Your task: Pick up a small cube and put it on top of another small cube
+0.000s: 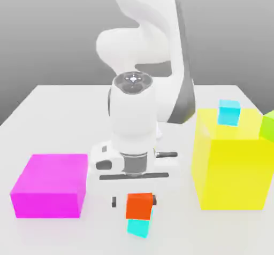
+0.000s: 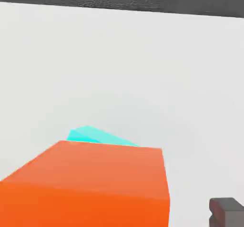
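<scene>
The white arm (image 1: 143,61) bends down over the middle of the worktop (image 1: 59,115) so that its hand (image 1: 134,200) points straight at the stack below it, which reads as a release just made. The big yellow block (image 1: 233,168) stands at the exterior view's right with a sky-blue cube (image 1: 229,112) on its top and a lime-green cube (image 1: 267,125) at its far edge, and the magenta block (image 1: 51,185) lies at the left, both well clear of the arm's work. The hand stands wide, its two dark fingers (image 1: 114,201) flanking the orange-red cube (image 1: 139,206) with a gap on one side only, so nothing is held (the cube rests by its own weight). That cube sits on the turquoise cube (image 1: 139,228), overhanging it somewhat, so I judge the placing done but not neatly centred. In the hand view the orange-red cube (image 2: 90,185) is a flat-faced, sharp-edged, plain matte block, about the size of the turquoise cube (image 2: 97,136) peeking from behind it.
</scene>
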